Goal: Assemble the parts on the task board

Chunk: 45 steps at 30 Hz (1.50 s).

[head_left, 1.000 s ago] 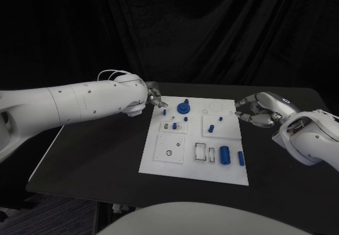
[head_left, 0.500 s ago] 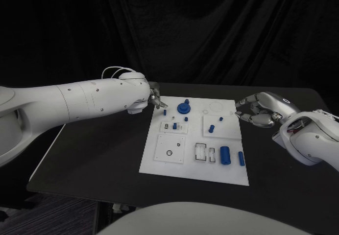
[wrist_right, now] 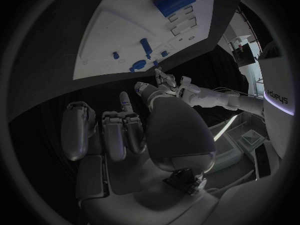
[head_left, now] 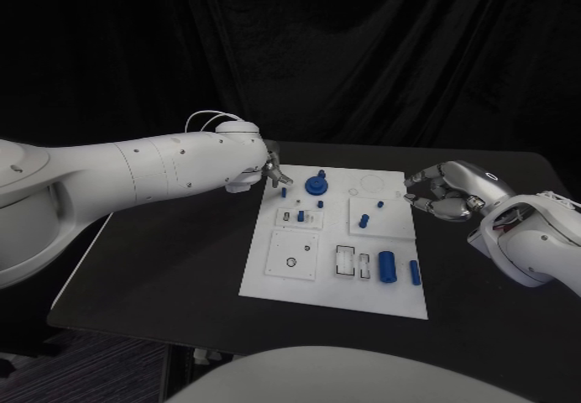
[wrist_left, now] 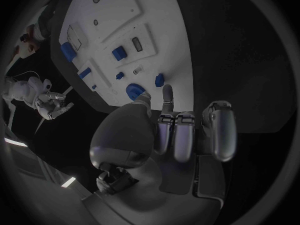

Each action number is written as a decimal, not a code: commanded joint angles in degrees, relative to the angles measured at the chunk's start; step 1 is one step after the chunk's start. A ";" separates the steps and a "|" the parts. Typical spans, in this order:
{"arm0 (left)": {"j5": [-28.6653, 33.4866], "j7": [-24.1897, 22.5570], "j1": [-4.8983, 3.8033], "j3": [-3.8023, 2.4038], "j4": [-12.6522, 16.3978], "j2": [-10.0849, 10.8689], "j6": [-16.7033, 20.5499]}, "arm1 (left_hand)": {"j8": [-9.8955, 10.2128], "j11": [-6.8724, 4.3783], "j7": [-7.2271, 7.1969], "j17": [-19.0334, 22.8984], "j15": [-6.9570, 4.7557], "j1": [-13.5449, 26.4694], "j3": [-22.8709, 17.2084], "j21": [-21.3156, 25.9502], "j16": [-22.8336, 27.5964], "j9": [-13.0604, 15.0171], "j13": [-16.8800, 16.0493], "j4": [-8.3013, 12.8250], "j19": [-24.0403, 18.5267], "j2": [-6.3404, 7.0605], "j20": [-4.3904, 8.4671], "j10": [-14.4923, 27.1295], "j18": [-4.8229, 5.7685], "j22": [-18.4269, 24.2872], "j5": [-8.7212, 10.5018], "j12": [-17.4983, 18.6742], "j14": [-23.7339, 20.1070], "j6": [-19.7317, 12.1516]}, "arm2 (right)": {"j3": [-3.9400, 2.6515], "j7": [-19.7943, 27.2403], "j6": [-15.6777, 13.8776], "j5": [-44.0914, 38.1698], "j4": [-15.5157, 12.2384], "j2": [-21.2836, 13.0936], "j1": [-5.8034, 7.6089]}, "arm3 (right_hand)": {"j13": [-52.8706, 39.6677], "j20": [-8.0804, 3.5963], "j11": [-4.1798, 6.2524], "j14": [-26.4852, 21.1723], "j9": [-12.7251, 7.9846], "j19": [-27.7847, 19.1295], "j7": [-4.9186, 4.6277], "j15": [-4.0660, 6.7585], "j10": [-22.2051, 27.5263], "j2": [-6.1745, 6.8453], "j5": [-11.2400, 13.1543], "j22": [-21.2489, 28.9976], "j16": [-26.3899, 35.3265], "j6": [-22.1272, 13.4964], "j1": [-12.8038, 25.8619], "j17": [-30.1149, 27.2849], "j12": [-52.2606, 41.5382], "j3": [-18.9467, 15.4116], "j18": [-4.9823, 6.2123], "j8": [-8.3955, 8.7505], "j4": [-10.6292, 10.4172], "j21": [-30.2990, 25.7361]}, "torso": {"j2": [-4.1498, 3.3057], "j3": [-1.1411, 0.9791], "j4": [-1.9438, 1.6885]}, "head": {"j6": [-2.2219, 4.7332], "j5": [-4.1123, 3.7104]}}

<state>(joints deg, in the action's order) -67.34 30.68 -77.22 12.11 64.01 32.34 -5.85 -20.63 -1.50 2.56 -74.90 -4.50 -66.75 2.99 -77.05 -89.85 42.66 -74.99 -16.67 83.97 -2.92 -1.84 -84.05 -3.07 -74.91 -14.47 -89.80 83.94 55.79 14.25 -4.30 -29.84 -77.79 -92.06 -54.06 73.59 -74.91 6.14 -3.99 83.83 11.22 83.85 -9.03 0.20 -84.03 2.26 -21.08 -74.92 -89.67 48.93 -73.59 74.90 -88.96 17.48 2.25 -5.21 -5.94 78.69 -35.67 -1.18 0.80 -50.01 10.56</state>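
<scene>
The white task board [head_left: 309, 273] lies in the middle of the black table [head_left: 170, 260], its long axis running from the table's near edge toward the far edge. On its near right part a blue cylinder [head_left: 385, 264] lies flat, long axis parallel to the board's long sides, and a slimmer blue rod [head_left: 413, 271] lies just beside it at the board's right edge, pointing the same way. A small blue peg [head_left: 362, 221] stands upright in the square plate near the board's middle right, and a blue round part with a knob [head_left: 317, 183] stands at the far end, with small blue pegs close by.

The left hand [head_left: 271, 170] hovers at the board's far left corner; its fingers are curled in with nothing between them. The right hand [head_left: 443, 192] hangs just off the board's right edge near the far end, fingers likewise curled, holding nothing.
</scene>
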 commanded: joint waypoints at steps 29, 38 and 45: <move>-0.56 -0.59 0.19 -0.03 -3.32 -2.70 -3.08 | 0.89 -0.36 -0.34 -15.10 -0.52 -2.55 -1.01 1.19 -0.15 2.07 -15.01 1.10 1.65 0.00 0.48 -5.95 0.06 -11.10 -5.04 -0.20 6.06 0.12 | -0.04 -0.06 0.09 -0.11 -0.18 0.11 -0.76 | -13.60 0.08 -0.24 6.02 -0.24 0.10 0.01 -0.31 -4.42 -0.37 -1.43 -10.86 -0.03 0.59 0.05 14.66 0.12 0.66 0.79 0.30 -0.27 -0.31 | 0.05 -0.07 0.01 | 0.01 0.14; -0.56 -0.29 0.31 -0.03 -3.70 -3.08 -4.09 | 1.04 -0.34 -0.31 -15.10 -0.52 -2.89 -1.22 1.21 -0.15 2.24 -15.01 1.21 1.64 0.07 0.49 -5.95 0.06 -11.10 -5.23 -0.20 6.06 -0.08 | -0.05 -0.05 0.21 -0.11 -0.18 0.18 -0.77 | -13.63 0.08 -0.24 6.02 -0.28 0.12 0.02 -0.31 -4.44 -0.36 -1.69 -10.87 -0.02 0.62 0.01 14.65 0.10 0.76 0.78 0.32 -0.27 -0.30 | 0.05 -0.07 0.02 | 0.01 0.18; -0.56 0.56 0.39 -0.03 -3.56 -3.19 -4.92 | 1.36 -0.28 -0.21 -15.10 -0.48 -3.49 -1.68 1.80 -0.15 2.49 -15.01 1.42 1.44 0.10 0.48 -5.95 -0.05 -10.94 -5.25 -0.20 6.06 -0.49 | -0.05 0.47 -0.17 -0.11 -0.23 0.32 -0.77 | -13.82 0.06 -0.21 6.07 -0.35 0.26 0.03 -0.29 -4.64 -0.39 -2.28 -10.96 -0.13 0.77 -0.22 14.81 -0.05 1.07 0.73 0.31 -0.18 -0.10 | 0.06 -0.10 0.00 | 0.01 0.22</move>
<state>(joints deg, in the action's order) -67.48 30.92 -77.00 12.11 60.38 29.29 -9.26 -19.57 -1.49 2.35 -74.90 -4.50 -69.85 1.54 -75.40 -89.85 45.05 -74.99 -15.25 83.97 -2.77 -1.84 -84.05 -3.06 -74.90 -19.53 -89.80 83.94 55.58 14.25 -4.13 -29.68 -77.77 -92.15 -53.77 72.97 -74.91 6.14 -4.00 83.83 10.92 83.85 -9.03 0.20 -84.03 2.26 -23.22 -74.91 -89.67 49.34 -73.59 74.90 -88.96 18.29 2.25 -5.21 -6.08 78.69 -35.62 -1.25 0.80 -50.01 10.73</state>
